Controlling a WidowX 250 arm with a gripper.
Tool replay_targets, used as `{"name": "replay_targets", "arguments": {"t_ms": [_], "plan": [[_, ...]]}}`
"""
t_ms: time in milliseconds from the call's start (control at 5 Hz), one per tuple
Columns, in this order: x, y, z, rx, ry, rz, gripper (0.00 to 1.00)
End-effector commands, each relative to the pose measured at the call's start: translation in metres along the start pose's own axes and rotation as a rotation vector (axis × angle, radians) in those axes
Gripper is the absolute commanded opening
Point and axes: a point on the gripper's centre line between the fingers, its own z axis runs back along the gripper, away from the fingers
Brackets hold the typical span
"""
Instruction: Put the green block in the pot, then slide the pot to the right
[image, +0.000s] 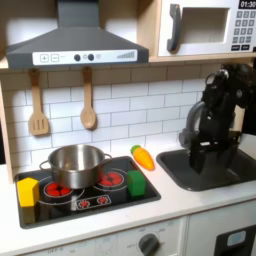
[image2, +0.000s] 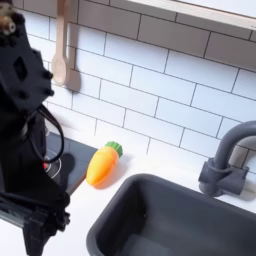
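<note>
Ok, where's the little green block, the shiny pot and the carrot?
Small bright green block (image: 136, 182): first exterior view, on its front face.
Shiny silver metal pot (image: 75, 167): first exterior view, on its side wall.
Orange toy carrot with green tip (image2: 102, 166): second exterior view, on its orange body.

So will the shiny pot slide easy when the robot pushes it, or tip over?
The pot looks wide and shallow with a flat base, so it will probably slide rather than tip. The stove top under it looks smooth, which should help. Its shiny metal sides may be slippery for the claw, so a push low on the wall seems safer.
</note>
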Motion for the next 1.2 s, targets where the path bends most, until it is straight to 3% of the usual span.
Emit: {"name": "replay_targets", "arguments": {"t_ms": [0,400,800,1000], "plan": [[0.023,0.019,0.000,-0.024,-0.022,0.021,1.00],[0.046,0.038,-0.007,-0.045,-0.031,0.031,1.00],[0.072,0.057,-0.016,-0.035,-0.029,0.045,1.00],[0.083,0.059,-0.020,-0.020,-0.040,0.019,1.00]]}}
